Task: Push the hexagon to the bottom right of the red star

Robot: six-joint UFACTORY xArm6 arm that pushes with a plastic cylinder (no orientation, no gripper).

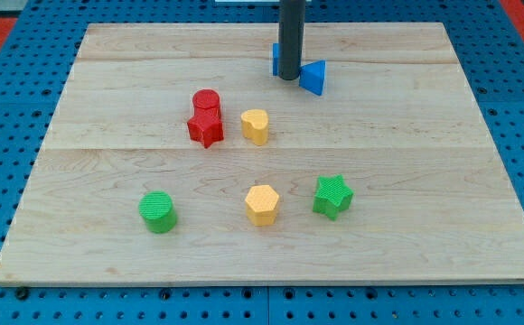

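Observation:
The yellow hexagon (262,204) lies low on the wooden board, near centre-bottom. The red star (206,128) sits above and to its left, touching a red cylinder (206,101) just above it. My tip (288,77) is near the view's top, between two blue blocks, far above the hexagon and up-right of the red star. It touches neither the hexagon nor the star.
A yellow rounded block (255,126) stands just right of the red star. A green star (332,196) is right of the hexagon, a green cylinder (158,212) to its left. A blue triangular block (313,78) and another blue block (276,59) flank my tip.

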